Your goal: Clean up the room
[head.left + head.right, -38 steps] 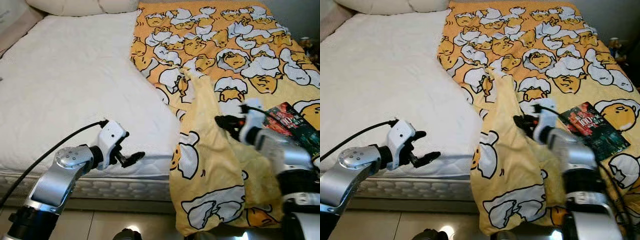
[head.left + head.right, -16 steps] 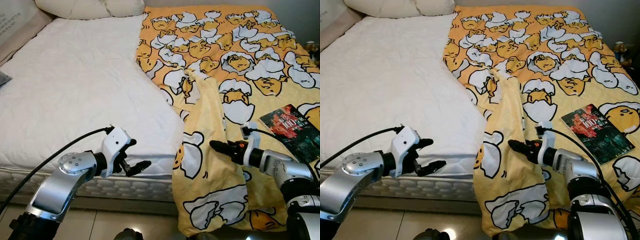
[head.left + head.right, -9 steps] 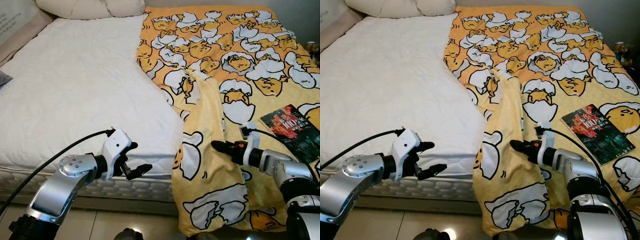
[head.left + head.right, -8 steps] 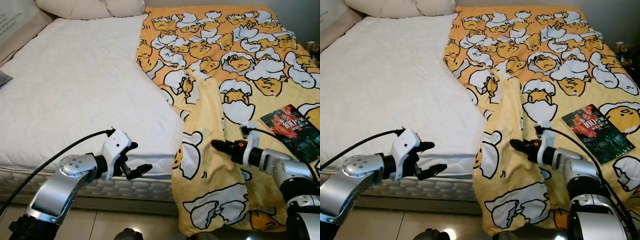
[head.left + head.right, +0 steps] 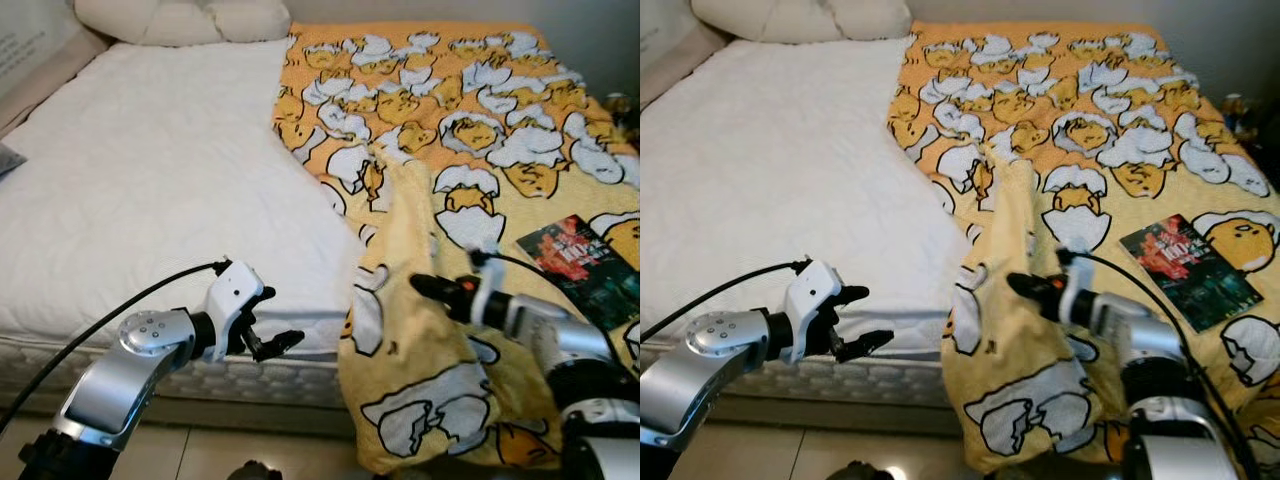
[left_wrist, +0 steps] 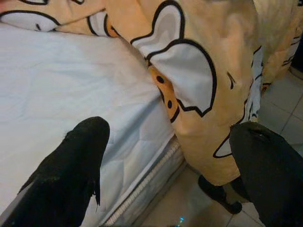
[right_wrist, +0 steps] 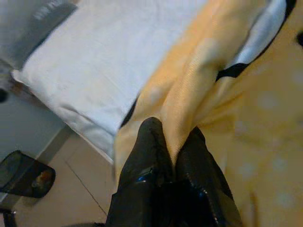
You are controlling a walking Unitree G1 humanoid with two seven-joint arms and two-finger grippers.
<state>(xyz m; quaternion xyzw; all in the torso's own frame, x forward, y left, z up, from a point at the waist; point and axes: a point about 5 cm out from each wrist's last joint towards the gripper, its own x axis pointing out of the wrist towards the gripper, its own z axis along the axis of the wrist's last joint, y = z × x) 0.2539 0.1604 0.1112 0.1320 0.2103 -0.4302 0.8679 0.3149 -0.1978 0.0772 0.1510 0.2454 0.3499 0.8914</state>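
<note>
Draping over the bed's point(image 5: 150, 200) foot edge, the yellow egg-print blanket point(image 5: 420, 340) bunches in a fold pinched by the right gripper point(image 5: 420, 285). Left wrist view: left gripper point(image 6: 170, 161) spread empty beside it. Right wrist view: fingers point(image 7: 147, 156) clamp yellow cloth.

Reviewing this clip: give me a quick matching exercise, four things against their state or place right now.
1. left tool
2. right tool
3. book
4. pillows

a. at the head of the bed
b. open, beside the mattress edge
c. lying flat on the yellow blanket
d. shut on a blanket fold

Pairs: 1-b, 2-d, 3-c, 4-a
</note>
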